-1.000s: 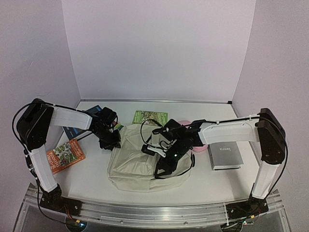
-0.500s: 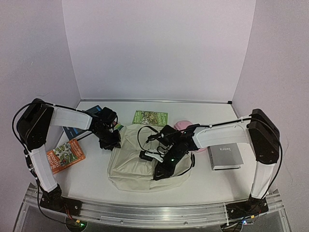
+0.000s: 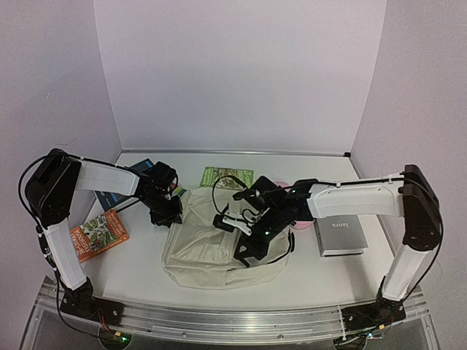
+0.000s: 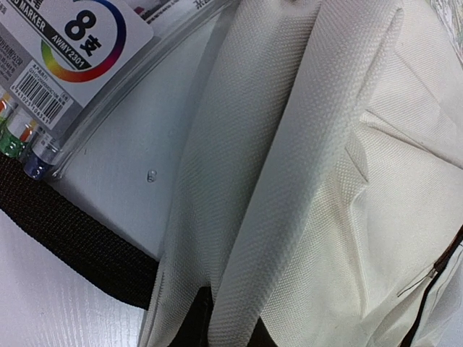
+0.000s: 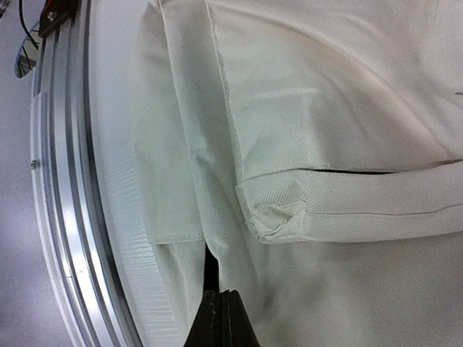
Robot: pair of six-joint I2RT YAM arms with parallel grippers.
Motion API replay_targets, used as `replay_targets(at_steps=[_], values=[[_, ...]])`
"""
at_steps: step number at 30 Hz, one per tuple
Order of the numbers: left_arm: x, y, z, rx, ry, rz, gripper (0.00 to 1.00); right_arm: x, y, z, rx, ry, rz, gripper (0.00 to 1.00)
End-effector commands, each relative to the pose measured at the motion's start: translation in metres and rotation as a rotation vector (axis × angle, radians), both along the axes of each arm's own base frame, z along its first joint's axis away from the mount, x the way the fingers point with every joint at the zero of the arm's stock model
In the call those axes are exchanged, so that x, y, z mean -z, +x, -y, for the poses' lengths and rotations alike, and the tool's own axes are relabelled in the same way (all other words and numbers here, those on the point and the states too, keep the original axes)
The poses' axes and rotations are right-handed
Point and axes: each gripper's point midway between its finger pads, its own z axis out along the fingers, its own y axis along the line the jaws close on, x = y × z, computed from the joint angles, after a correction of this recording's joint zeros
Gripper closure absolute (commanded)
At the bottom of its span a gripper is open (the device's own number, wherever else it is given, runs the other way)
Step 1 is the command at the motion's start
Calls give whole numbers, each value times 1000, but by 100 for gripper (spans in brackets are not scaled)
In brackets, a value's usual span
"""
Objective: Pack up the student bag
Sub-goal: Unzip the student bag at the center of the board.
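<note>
Two arms are crowding the middle of the counter (image 3: 314,277), where the student bag (image 3: 211,248) is lying flat between an orange book (image 3: 98,235) on your left and a grey box (image 3: 340,236) on your right. You are getting little slack on the near side: the bag's edge is sitting close to the aluminium rail (image 5: 65,181), with only a strip of bare counter between. Freer room is showing along the back wall, beyond the green booklet (image 3: 228,177), and in front of the box.

Your right claw (image 5: 220,311) is hanging over the bag's right half, fingers pressed together against the cream fabric; whether they are nipping cloth is not showing. Your left claw (image 3: 168,213) is sitting at the bag's far left corner, and its fingers are nearly shut, though you cannot tell whether they are still moving.

A marker pack (image 4: 72,50) is running off the top of the left wrist view, just beside the bag, with a black strap (image 4: 72,246) crossing below it. A pink case (image 3: 276,187) is peeking out behind the right arm, mostly hidden.
</note>
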Motion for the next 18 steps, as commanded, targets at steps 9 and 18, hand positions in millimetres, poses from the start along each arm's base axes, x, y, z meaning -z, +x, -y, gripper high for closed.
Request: replay_targets(at_steps=[9,18], values=[[-8,19,-41,-71,64,13,97,-34,13,51,78,19,114,100],[-59,21,-29,70,80,200,68,-23,12,50,88,23,40,100]])
